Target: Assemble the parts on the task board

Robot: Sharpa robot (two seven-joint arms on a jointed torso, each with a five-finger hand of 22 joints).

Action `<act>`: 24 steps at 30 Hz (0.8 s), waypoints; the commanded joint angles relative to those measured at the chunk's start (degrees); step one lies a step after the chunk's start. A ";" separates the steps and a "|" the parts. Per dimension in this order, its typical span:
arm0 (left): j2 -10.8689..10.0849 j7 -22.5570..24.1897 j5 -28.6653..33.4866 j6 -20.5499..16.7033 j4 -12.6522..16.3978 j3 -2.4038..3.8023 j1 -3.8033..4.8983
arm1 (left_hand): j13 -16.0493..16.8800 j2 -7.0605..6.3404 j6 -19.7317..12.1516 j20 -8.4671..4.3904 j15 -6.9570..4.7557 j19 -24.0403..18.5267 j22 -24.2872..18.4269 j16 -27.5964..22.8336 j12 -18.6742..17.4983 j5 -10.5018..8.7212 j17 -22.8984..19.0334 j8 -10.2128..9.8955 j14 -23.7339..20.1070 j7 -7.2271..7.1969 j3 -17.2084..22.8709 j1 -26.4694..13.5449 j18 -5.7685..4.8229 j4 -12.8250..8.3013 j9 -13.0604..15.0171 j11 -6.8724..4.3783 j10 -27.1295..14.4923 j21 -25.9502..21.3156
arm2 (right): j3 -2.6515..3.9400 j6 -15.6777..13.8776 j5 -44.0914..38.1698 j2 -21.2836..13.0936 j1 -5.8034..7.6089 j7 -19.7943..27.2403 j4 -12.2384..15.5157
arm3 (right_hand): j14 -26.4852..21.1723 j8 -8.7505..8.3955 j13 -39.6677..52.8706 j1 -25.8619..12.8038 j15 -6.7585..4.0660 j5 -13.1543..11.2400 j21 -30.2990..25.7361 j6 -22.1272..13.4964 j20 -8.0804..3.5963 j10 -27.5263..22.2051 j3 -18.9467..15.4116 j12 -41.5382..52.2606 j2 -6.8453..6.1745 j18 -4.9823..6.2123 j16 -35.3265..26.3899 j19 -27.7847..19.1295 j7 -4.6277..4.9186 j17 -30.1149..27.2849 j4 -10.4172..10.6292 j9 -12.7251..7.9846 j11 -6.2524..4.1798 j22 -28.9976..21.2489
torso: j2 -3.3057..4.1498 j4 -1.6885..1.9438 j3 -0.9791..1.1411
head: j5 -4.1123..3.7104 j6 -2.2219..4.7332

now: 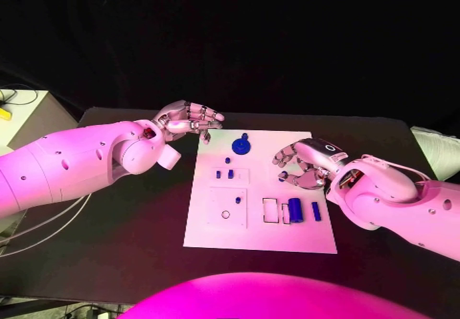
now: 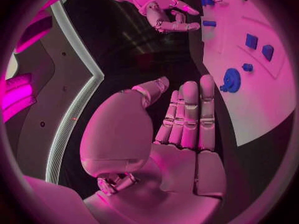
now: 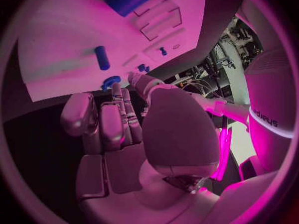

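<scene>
The small blue cylindrical part (image 1: 284, 176) is lain just beside the empty, loosely curled right hand (image 1: 305, 165), while the left hand (image 1: 187, 118), fingers apart, is held beyond the white board (image 1: 221, 232).

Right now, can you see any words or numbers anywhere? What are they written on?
"adeus" is my best reading of the dark letters on the robot's white body in the right wrist view; they are bent and partly cut off, so I am unsure.
The task board and its blue parts show no readable text.
</scene>
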 commanded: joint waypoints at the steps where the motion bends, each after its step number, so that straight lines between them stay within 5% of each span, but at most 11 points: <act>1: 0.12 0.40 0.49 1.13 0.06 0.04 -0.20 | -0.09 0.10 -0.44 0.36 0.12 0.09 0.10 0.13 0.23 0.13 0.10 0.23 -0.18 0.06 -0.36 0.56 0.32 0.07 -0.06 0.03 -0.20 -0.05 | 0.03 6.15 4.14 -0.87 0.66 3.86 -0.85 | 0.62 0.18 -0.03 -0.35 0.11 0.52 -0.05 0.36 -0.08 0.19 0.13 0.10 -1.07 -0.61 0.07 0.36 -0.02 -0.37 0.16 0.08 0.07 -0.09 | 0.06 0.01 0.07 | -0.80 0.01; 7: 0.05 0.43 0.52 1.20 0.08 0.04 -0.35 | -0.08 0.10 -0.44 0.37 0.12 0.22 0.26 0.14 0.25 0.13 0.10 0.24 -0.18 0.05 -0.37 0.56 0.28 0.08 -0.06 0.02 -0.19 0.12 | 0.06 7.56 0.79 -1.06 1.17 3.21 -3.33 | 0.24 -0.45 -0.20 -0.71 0.24 1.11 -1.31 -0.79 -0.09 -1.69 -1.86 -0.69 -1.89 -0.35 -0.38 -0.31 -0.28 -1.40 0.41 -0.16 0.10 -1.13 | 0.16 0.11 0.11 | -1.01 0.01; 13: -0.06 0.43 0.61 1.21 0.10 0.03 -0.41 | -0.08 0.10 -0.44 0.37 0.12 0.22 0.26 0.14 0.25 0.13 0.10 0.24 -0.18 0.05 -0.37 0.56 0.28 0.08 -0.06 0.02 -0.19 0.12 | -0.06 7.95 -1.58 -0.22 0.71 1.54 -5.10 | 0.18 -0.83 0.04 0.24 0.25 0.74 -1.64 -1.81 0.05 -3.09 -6.26 -0.62 -1.00 -0.34 -0.23 -0.35 -0.75 -1.54 1.05 -0.35 0.18 -1.06 | 0.17 0.12 0.10 | -0.97 0.01; 24: -0.14 0.40 0.65 1.28 0.11 0.03 -0.45 | -0.07 0.12 -0.44 0.37 0.11 0.37 0.39 0.17 0.32 0.13 0.11 0.30 -0.16 0.04 -0.42 0.57 0.25 0.12 -0.06 0.01 -0.16 0.25 | -0.21 7.37 -3.91 2.21 -0.19 -0.72 -6.31 | 0.31 -0.41 0.28 1.42 0.08 0.62 -0.74 -1.06 -0.03 -2.16 -6.52 0.31 0.44 -0.53 0.18 0.24 -0.72 -1.16 1.65 -0.28 -0.02 0.07 | 0.16 0.16 0.12 | -1.07 0.01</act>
